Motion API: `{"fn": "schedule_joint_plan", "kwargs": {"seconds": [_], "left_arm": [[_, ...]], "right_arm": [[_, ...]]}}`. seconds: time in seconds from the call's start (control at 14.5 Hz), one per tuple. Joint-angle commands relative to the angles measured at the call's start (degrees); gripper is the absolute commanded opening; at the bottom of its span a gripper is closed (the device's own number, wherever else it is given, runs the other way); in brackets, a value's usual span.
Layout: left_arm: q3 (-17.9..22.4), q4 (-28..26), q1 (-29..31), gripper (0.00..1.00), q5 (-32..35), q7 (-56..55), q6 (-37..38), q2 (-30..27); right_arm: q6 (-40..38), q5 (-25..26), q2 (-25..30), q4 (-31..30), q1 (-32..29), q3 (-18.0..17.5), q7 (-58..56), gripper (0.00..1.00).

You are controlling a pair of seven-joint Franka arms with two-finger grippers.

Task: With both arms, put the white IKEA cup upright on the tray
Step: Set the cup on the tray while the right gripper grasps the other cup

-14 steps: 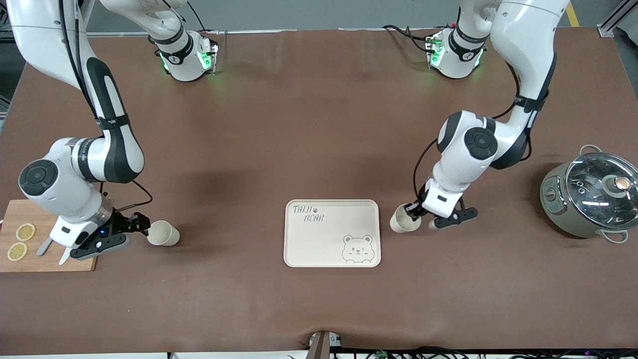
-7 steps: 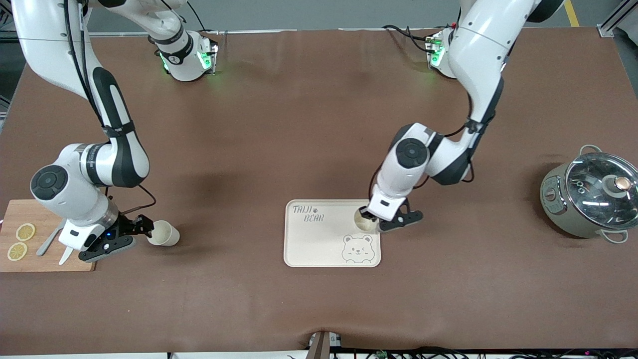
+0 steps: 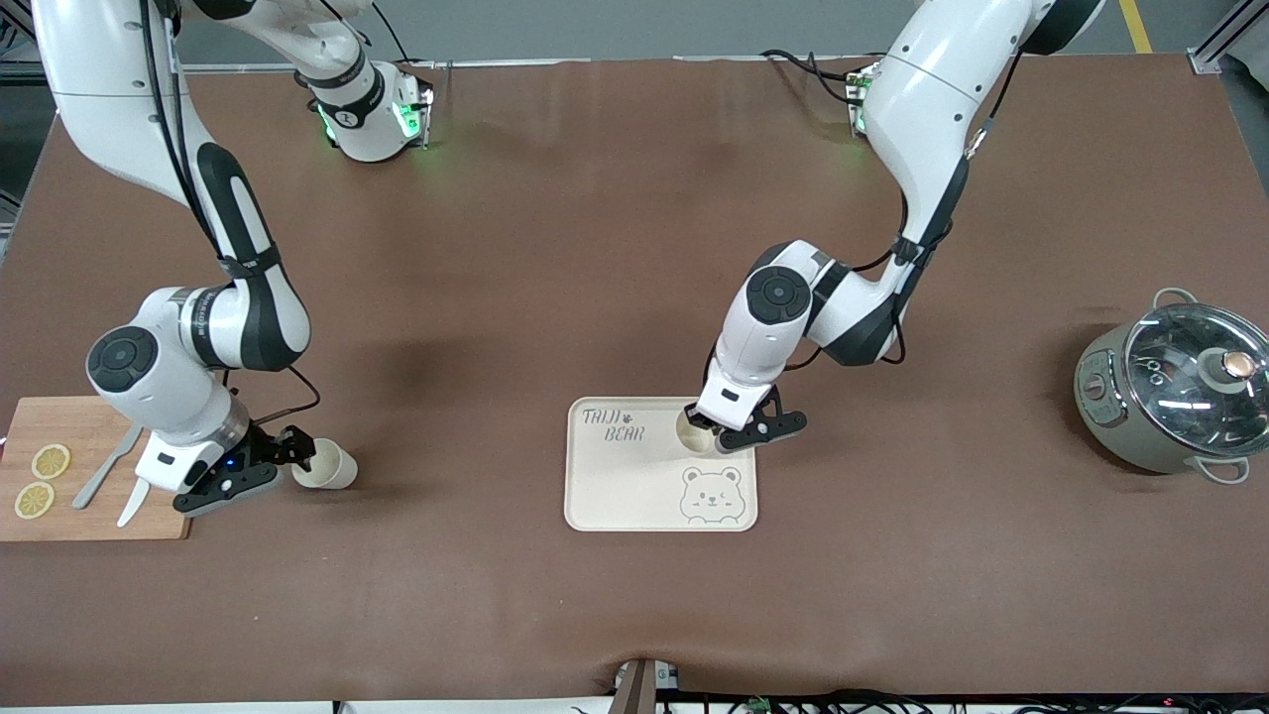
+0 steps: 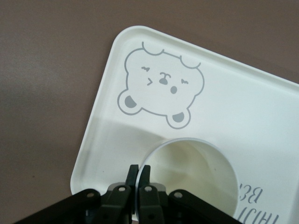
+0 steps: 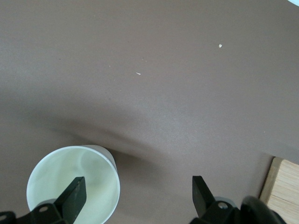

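The cream tray with "TAIJI BEAR" lettering and a bear face lies in the middle of the table. My left gripper is shut on the rim of a white cup. It holds the cup upright, mouth up, over the tray's corner by the lettering row. In the left wrist view the fingers pinch the cup wall at my left gripper, above the tray. A second white cup stands upright on the table. My right gripper is open at its rim. In the right wrist view, my right gripper has one finger over the cup mouth.
A wooden cutting board with lemon slices and cutlery lies at the right arm's end of the table. A grey pot with a glass lid stands at the left arm's end.
My left gripper carried its cup from the table beside the tray to over the tray. My right gripper moved closer to the second cup, reaching its rim.
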State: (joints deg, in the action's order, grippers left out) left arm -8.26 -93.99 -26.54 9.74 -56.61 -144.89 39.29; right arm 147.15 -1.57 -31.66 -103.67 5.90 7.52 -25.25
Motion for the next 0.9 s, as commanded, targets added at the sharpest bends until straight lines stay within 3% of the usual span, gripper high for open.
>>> {"fn": "schedule_joint_plan", "kwargs": {"seconds": [0.0,0.83], "left_arm": [[1.6,1.3,-0.6,0.0,1.9,-1.3,1.1,0.3],[2.1,1.4,-0.6,0.0,2.3,-1.4,1.0,1.8]], "right_arm": [[0.9,0.2,0.2,-0.7,-0.1,-0.2,-0.7,1.0],[3.5,0.2,-1.2,-1.7,0.0,-1.2,-0.5,1.0]]}}
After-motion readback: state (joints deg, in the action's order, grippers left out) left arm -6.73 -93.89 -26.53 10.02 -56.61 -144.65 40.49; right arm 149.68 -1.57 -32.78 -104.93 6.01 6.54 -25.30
